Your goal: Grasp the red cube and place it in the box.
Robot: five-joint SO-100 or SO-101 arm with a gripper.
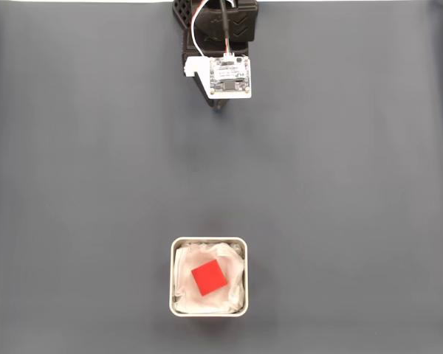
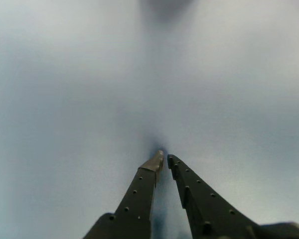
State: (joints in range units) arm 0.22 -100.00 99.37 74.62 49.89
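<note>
The red cube (image 1: pixel 209 279) lies inside the box (image 1: pixel 173 295), resting on the white wrinkly lining, near the bottom middle of the fixed view. The arm sits folded at the top middle of that view, far from the box, with its white camera board on top and the gripper (image 1: pixel 218 108) tucked beneath it. In the wrist view the two dark fingers of the gripper (image 2: pixel 164 158) meet at their tips, shut with nothing between them, pointing down close to the bare grey mat.
A plain dark grey mat (image 1: pixel 88 184) covers the whole table. The arm's black base (image 1: pixel 214 18) stands at the top edge.
</note>
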